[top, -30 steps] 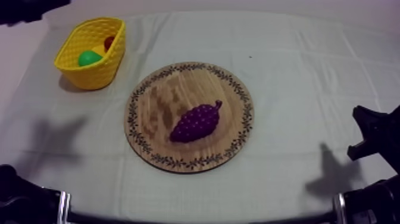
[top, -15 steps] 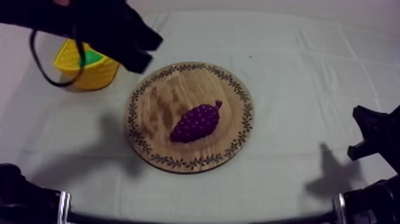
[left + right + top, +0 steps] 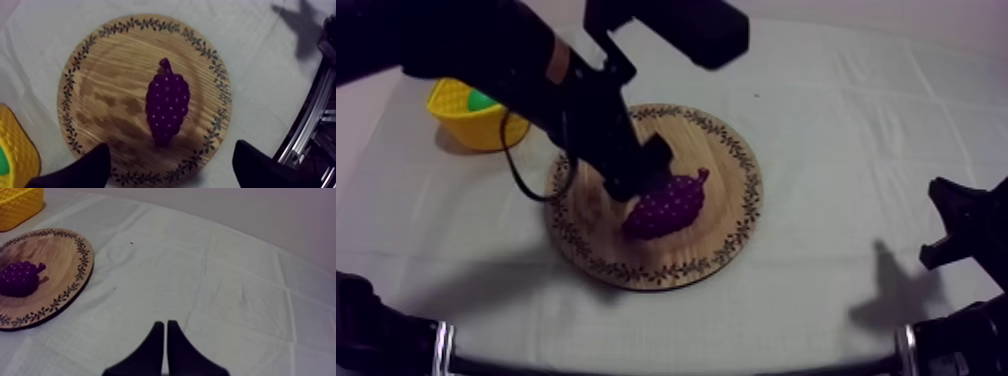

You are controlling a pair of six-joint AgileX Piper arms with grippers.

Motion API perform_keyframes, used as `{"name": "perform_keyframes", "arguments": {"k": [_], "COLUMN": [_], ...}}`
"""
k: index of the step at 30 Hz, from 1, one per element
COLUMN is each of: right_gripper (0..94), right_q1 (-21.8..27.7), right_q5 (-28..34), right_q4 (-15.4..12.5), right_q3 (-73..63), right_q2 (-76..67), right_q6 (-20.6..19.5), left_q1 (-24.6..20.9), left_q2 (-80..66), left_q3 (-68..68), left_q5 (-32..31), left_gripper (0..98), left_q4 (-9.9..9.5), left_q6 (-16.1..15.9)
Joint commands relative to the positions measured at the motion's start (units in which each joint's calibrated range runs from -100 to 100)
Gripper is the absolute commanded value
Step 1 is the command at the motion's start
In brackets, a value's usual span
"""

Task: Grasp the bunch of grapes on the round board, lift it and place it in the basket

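Observation:
A purple bunch of grapes (image 3: 671, 205) lies on the round wooden board (image 3: 726, 170), a little right of its middle. My left arm reaches in from the upper left, and its gripper (image 3: 636, 178) hangs just above the bunch's left end. In the left wrist view the grapes (image 3: 167, 102) lie on the board (image 3: 100, 90) straight below my left gripper (image 3: 171, 146), whose fingers (image 3: 95, 165) stand wide apart and hold nothing. The yellow basket (image 3: 461, 125) stands at the far left, partly hidden by the arm. My right gripper (image 3: 164, 325) rests shut over bare cloth, right of the board (image 3: 55, 263).
A green fruit (image 3: 484, 100) lies in the basket. My right gripper (image 3: 961, 225) sits low at the table's right edge. Bare cloth surrounds the board. The right wrist view takes in the grapes (image 3: 20, 278) and the basket (image 3: 17, 205) beyond them.
My left arm has swung in from the upper left corner, past the basket, to just over the grapes. The grapes, the board and the right arm have not moved.

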Motion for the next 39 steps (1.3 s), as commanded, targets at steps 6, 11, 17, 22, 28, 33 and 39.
{"name": "perform_keyframes", "arguments": {"k": [6,11,17,22,28,33,39], "right_gripper": [0.4,0.4,0.4,0.4,0.4,0.4,0.4], "right_q1": [0.0,0.0,0.0,0.0,0.0,0.0,0.0], "right_q5": [0.0,0.0,0.0,0.0,0.0,0.0,0.0], "right_q4": [0.0,0.0,0.0,0.0,0.0,0.0,0.0], "right_q3": [0.0,0.0,0.0,0.0,0.0,0.0,0.0], "right_q2": [0.0,0.0,0.0,0.0,0.0,0.0,0.0], "right_q6": [0.0,0.0,0.0,0.0,0.0,0.0,0.0], "left_q1": [0.5,0.1,-0.2,-0.5,-0.8,-0.9,-0.9], "left_q2": [5.9,11.2,18.0,23.4,28.6,31.5,33.9], "left_q3": [5.4,6.1,5.6,4.1,-1.4,-5.1,-8.5], "left_q5": [-7.7,-12.9,-19.7,-23.0,-18.9,-15.3,-11.9], "left_gripper": [96.0,95.9,95.2,94.2,94.6,94.5,91.7], "left_q4": [-0.12,-0.20,-1.48,-2.40,-2.69,-2.61,-2.55], "left_q6": [0.7,0.1,0.4,0.8,0.8,0.6,0.5]}}
